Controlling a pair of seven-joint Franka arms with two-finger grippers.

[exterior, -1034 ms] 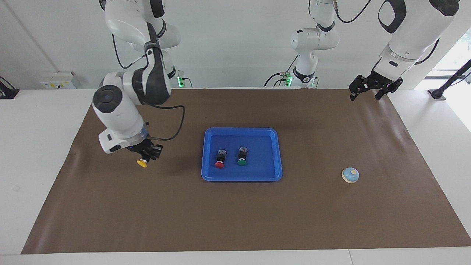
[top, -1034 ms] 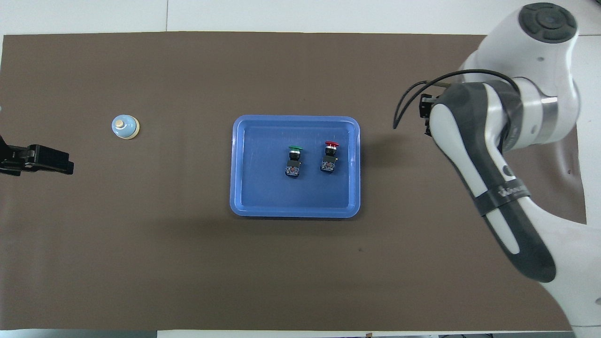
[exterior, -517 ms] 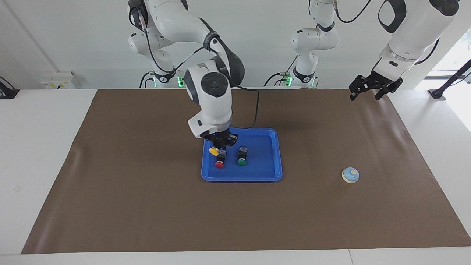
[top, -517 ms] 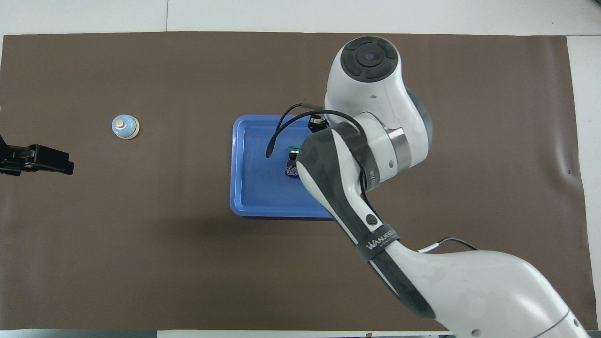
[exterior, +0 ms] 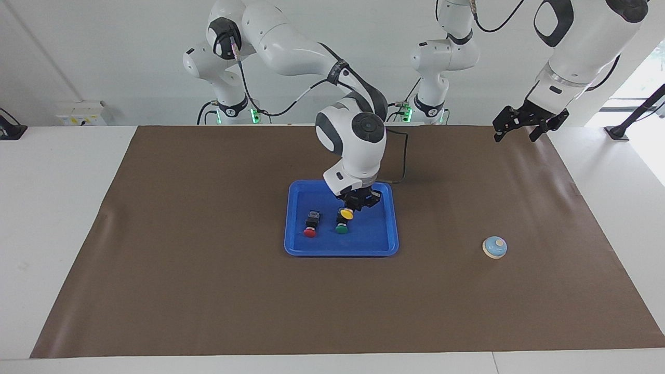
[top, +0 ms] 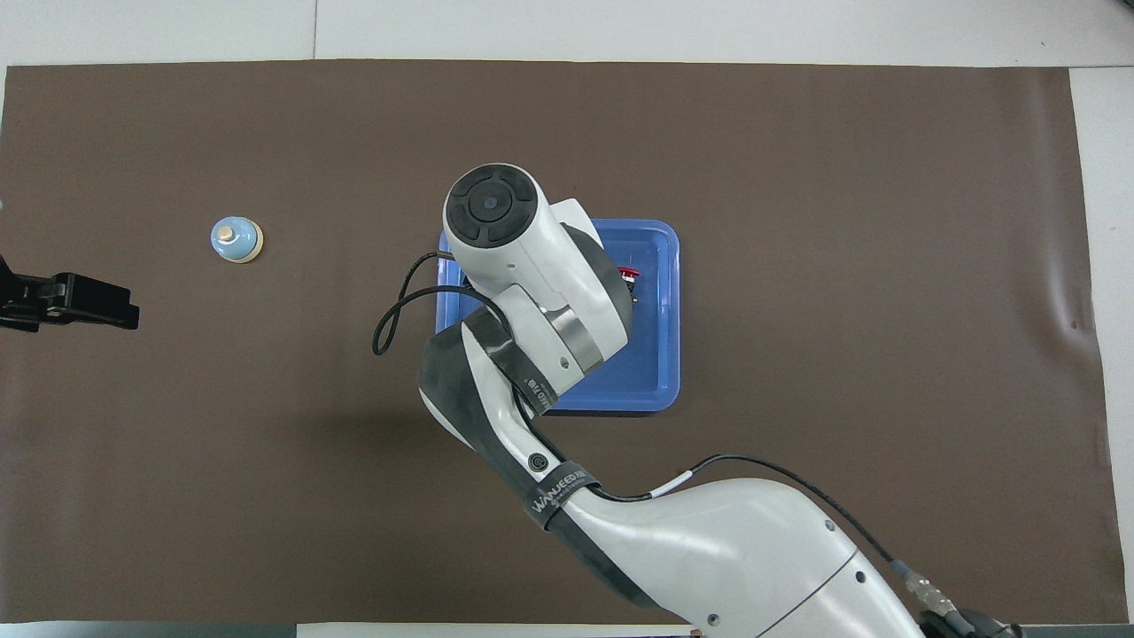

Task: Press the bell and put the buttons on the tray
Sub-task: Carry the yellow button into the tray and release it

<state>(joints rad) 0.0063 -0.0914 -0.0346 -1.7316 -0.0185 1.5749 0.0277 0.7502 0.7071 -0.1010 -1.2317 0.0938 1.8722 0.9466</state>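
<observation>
My right gripper [exterior: 358,203] is shut on the yellow button [exterior: 346,213] and hangs over the blue tray [exterior: 376,236], just above the green button [exterior: 341,228]. The green button and the red button [exterior: 310,227] lie side by side in the tray. In the overhead view the right arm hides most of the tray [top: 660,372]; only the red button's cap [top: 628,271] peeks out. The light-blue bell [exterior: 494,247] [top: 236,240] stands on the mat toward the left arm's end of the table. My left gripper [exterior: 515,136] [top: 124,310] waits open over that end's mat edge.
A brown mat [exterior: 208,291] covers the table, with white tabletop [exterior: 52,208] showing around it. The right arm's cable [top: 394,306] loops out beside the tray. The left arm's base [exterior: 431,104] stands by the table's edge at the robots' side.
The right arm has swung the yellow button from over the mat at its own end of the table to over the tray, past the red button to above the green one. The left arm has stayed still.
</observation>
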